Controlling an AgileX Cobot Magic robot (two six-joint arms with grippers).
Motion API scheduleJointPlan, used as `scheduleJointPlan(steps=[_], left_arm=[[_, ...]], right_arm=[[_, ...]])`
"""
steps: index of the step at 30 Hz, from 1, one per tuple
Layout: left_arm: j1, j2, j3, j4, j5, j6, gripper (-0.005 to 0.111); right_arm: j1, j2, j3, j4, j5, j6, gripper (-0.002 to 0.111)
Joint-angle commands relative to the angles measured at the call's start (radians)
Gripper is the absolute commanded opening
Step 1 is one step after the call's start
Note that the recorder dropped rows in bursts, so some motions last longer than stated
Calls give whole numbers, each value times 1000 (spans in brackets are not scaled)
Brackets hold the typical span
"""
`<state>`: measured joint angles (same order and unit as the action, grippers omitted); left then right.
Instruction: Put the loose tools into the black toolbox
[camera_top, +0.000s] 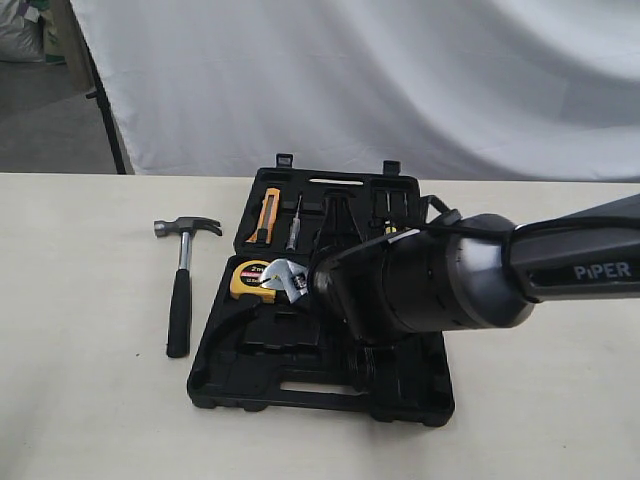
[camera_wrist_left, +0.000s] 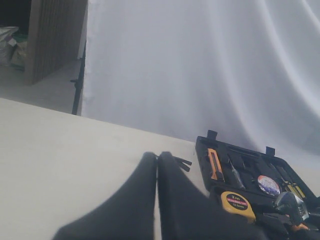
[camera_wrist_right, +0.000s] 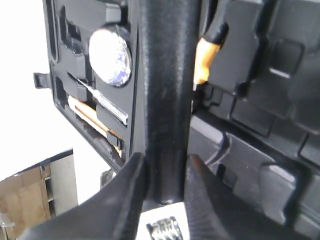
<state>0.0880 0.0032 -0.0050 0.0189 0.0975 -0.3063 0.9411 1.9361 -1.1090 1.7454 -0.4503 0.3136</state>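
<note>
One hammer (camera_top: 180, 290) sits on the table (camera_top: 80, 380); right fingers (camera_wrist_right: 117, 200) grip the wrench (camera_wrist_right: 165, 100) handle so its head seats in the toolbox (camera_top: 300, 388), left fingers (camera_wrist_left: 130, 205) pinched shut.

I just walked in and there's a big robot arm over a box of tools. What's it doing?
The robot is tidying tools into the black toolbox. Its right pincer grips the wrench by its black handle and holds it over the open box, next to the yellow tape measure. The round tape roll already sits in the box. The hammer lies on the table beside the box, not yet put away. The left pincer is closed and empty.
</note>
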Motion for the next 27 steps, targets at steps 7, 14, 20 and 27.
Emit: scheduleJointPlan(steps=[7, 14, 20, 27], left_arm=[[-4, -3, -3, 3, -9, -5, 1], [-4, -3, -3, -6, -9, -5, 1], [-4, -3, -3, -4, -9, -5, 1], [-4, -3, -3, -4, -9, -5, 1]], right_arm=[[3, -11, -6, -1, -21, -14, 0], [5, -9, -6, -1, -50, -120, 0], [5, -9, -6, -35, -42, -187, 0], [5, -9, -6, -105, -39, -239, 0]])
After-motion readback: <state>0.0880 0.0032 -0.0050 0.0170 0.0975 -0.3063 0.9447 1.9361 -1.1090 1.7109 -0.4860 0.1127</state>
